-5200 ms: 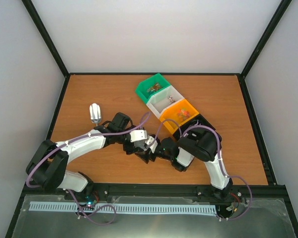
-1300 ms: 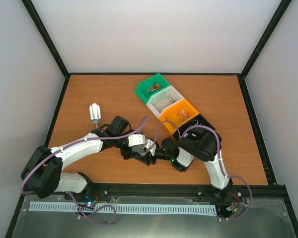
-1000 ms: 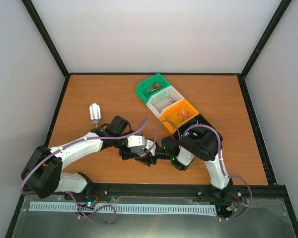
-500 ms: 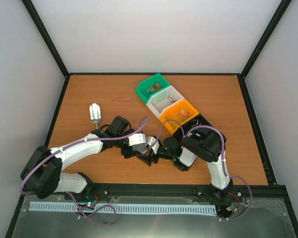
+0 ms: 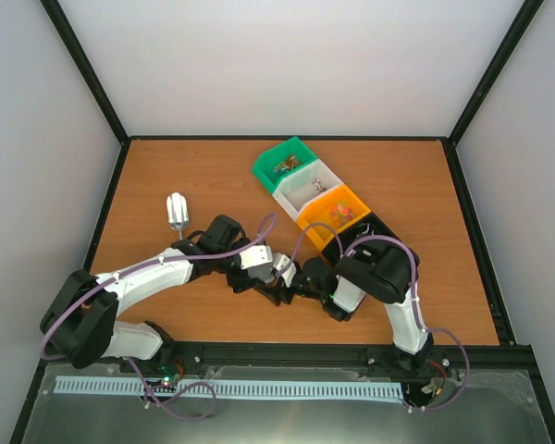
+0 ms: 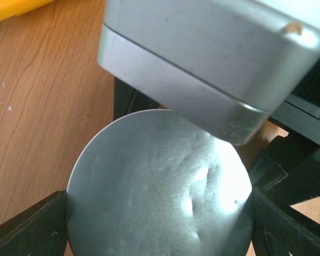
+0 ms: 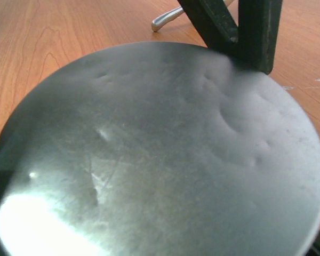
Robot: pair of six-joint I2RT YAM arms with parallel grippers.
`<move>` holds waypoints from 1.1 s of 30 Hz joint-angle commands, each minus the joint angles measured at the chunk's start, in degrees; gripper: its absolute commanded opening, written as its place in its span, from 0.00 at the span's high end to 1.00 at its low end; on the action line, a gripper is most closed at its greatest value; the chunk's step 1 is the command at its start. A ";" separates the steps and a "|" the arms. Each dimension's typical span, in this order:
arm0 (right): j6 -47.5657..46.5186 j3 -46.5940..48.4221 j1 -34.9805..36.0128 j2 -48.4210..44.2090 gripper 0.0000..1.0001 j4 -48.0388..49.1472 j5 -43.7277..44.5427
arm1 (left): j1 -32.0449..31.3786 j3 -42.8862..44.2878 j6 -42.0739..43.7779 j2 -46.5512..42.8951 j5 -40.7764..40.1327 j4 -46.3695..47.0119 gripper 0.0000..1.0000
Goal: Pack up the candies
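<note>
Candies [image 5: 338,212] sit in the green bin [image 5: 270,159], white bin [image 5: 326,175] and orange bin [image 5: 312,215], far-right on desk [image 5: 194,171]. Left jaws clamped wide across round metal disc [image 6: 160,197], near-centre, apart from bins. Right jaws face same disc; grip can't tell.

Robot lab cell: white wall panels [image 5: 287,65], black frame struts [image 5: 85,69], wooden table [image 5: 194,166], slotted cable duct [image 5: 231,388]
</note>
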 commanded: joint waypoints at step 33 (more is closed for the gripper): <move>-1.79 0.44 0.73 2.52 0.18 8.46 1.21 | -0.03 0.81 -0.36 2.28 0.42 -2.10 0.55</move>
